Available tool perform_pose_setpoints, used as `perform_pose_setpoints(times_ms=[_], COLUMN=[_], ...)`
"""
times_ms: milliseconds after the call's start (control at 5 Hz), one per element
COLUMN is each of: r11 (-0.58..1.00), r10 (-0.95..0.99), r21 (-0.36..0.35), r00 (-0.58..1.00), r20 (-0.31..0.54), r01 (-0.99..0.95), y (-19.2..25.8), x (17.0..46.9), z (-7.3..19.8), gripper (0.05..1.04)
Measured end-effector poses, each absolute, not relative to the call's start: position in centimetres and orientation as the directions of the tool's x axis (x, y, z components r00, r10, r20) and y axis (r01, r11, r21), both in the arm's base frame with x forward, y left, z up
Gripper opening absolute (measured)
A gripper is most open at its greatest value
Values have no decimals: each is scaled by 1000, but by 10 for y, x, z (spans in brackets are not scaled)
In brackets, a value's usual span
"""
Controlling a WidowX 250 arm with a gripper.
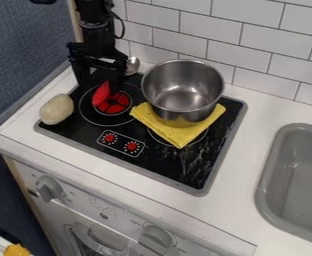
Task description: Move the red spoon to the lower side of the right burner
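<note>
Nearest, at six o'clock, is the white cabinet front with its grey knobs (157, 237), and at seven o'clock a yellow-orange thing (16, 250) pokes in at the edge. Above them runs the white bench (272, 112), with a grey sink (268, 180) set in it at four o'clock from the black stove (179, 170). On the stove, a small panel with two red dials (110, 138) sits at seven o'clock from the middle. The right burner (157, 138) lies toward three to four o'clock, partly under a yellow cloth (180, 135), and a steel pot (184, 92) rests on that cloth. A pale, rounded thing (56, 109) is at nine to ten o'clock, by the stove's left edge.

The red spoon (102, 95) shows as a red, ridged piece at ten to eleven o'clock on the left burner (118, 104), well apart from the right one. It is directly below the pincer (99, 84), at its six o'clock. The pincer is released, not grasping the spoon, but I cannot tell whether the spoon touches the stove. A silver spoon bowl (132, 65) peeks out at two o'clock from the pincer; whether it joins the red piece is hidden. Farthest back, at twelve o'clock, stands the white tiled wall (242, 27)
</note>
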State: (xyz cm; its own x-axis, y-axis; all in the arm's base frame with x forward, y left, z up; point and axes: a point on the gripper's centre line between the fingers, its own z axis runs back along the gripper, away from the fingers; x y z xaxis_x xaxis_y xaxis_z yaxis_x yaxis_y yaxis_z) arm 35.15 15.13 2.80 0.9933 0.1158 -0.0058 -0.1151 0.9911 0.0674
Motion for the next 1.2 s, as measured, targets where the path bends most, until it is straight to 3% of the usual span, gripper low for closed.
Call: perform_pose_setpoints(times_ms=[200, 600, 800, 1000, 1200], r11=[993, 994, 991, 975, 976], r10=[106, 94, 122, 211, 202], r21=[59, 66, 53, 58, 44], r00=[994, 995, 992, 975, 966], r20=[-38, -19, -9, 70, 161], r01=[-104, -93, -122, -215, -211], y=[145, 143, 145, 160, 134], x=[354, 358, 357, 354, 328], z=[12, 12, 13, 49, 95], gripper=[971, 427, 415, 415, 414])
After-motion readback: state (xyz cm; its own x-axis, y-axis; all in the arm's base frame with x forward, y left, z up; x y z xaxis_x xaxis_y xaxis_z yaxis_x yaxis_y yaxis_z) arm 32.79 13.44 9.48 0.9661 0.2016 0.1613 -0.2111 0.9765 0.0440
